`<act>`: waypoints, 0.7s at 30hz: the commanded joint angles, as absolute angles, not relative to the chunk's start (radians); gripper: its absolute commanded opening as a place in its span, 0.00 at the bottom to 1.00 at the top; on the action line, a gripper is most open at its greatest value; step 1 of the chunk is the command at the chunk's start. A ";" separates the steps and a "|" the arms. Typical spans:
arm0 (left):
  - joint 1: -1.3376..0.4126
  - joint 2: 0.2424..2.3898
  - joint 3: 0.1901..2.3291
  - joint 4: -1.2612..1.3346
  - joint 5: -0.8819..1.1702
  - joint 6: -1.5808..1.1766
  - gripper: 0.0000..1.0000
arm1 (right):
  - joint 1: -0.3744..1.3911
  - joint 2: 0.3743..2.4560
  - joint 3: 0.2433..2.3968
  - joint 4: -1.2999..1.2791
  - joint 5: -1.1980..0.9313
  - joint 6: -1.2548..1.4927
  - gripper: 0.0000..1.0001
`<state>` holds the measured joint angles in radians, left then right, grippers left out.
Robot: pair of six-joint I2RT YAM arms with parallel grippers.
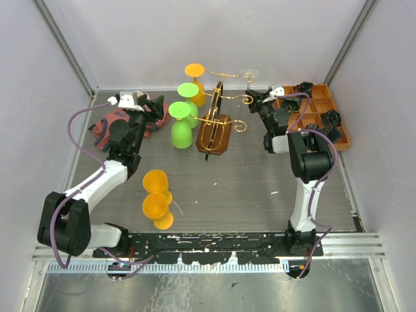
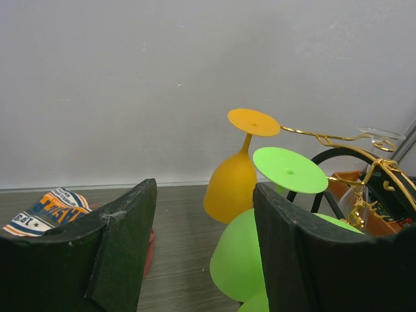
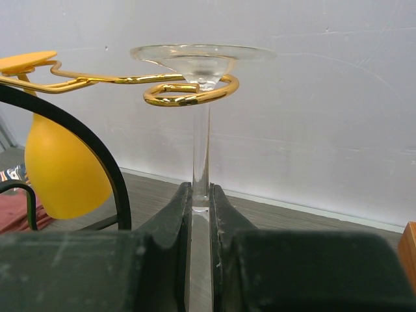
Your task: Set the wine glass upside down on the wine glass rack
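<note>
Right gripper [image 3: 200,195] is pinching the upside-down wine glass [image 3: 201,143] by its upright stem, foot sitting over the rack [image 3: 162,97] curl directly above.

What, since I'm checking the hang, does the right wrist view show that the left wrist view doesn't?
Only right wrist: the right pincer shut on the clear wine glass stem, which passes through a gold scroll, foot above it. Only left wrist: two green glasses and the open, empty left pincer. Both: the orange glass hanging upside down, the wine glass rack arm, the clear glass's foot.
</note>
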<state>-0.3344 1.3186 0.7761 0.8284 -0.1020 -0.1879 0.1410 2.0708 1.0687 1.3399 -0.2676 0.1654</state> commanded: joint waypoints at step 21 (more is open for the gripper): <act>-0.330 1.299 0.776 0.842 -0.088 -0.192 0.67 | 0.144 1.997 1.075 1.527 -0.219 0.137 0.01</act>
